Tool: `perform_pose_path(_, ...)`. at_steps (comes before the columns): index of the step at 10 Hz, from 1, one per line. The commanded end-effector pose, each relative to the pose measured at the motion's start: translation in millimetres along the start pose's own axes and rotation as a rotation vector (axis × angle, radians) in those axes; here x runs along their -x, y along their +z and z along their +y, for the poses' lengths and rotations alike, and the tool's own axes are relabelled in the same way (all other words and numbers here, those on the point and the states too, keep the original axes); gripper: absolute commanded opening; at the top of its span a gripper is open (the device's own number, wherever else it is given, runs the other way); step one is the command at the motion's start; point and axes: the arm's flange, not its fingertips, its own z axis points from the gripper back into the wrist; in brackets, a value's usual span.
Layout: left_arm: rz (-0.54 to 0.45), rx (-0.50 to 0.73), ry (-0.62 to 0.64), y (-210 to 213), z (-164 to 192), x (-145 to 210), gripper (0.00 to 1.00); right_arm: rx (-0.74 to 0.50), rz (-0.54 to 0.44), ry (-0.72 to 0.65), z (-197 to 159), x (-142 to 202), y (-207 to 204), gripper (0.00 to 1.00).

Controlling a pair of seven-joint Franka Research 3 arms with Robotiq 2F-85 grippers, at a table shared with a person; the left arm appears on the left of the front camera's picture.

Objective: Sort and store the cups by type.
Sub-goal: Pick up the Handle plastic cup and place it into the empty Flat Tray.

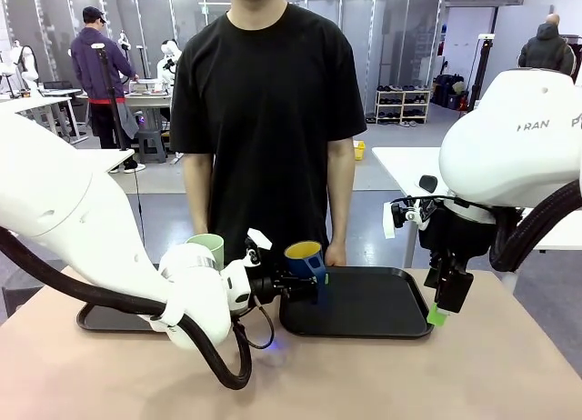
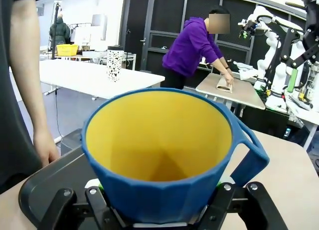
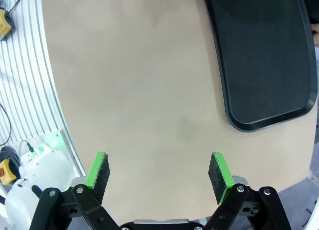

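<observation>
Fingers of the left gripper [image 1: 305,288] are clamped on the mug [image 1: 305,259], a dark blue, faceted plastic-looking cup with a smooth yellow inside and a loop handle; it stands upright, mouth up, held just above the near left corner of the right tray [image 1: 382,306]. From the left wrist view the mug [image 2: 164,160] sits between the black finger links, its handle out to the picture's right. The tumbler [image 1: 208,249], tall, pale green and handleless, stands upright with its mouth up behind the left arm, by the left tray [image 1: 100,320]. The right gripper [image 1: 443,302] hangs above the table [image 1: 409,375] at the right tray's right end, its green-padded fingers [image 3: 223,171] spread wide with nothing between them. Both trays are black, shallow and round-cornered on a matte tan table. A person in a black shirt stands at the far side, one hand [image 1: 336,255] at the tray's far rim, in a workshop room with white tables.
</observation>
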Motion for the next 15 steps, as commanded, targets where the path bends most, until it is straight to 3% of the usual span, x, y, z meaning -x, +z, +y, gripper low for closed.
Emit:
perform_pose_path(1, 0.039, -0.017, -0.038, -11, 3, 6, 0.71, 0.003, 0.012, -0.008, 0, 1, 0, 1.0)
perform_pose_path(15, 0.206, -0.103, -0.11, -26, 17, 45, 0.71, 0.003, 0.012, -0.008, 0, 1, 0, 1.0)
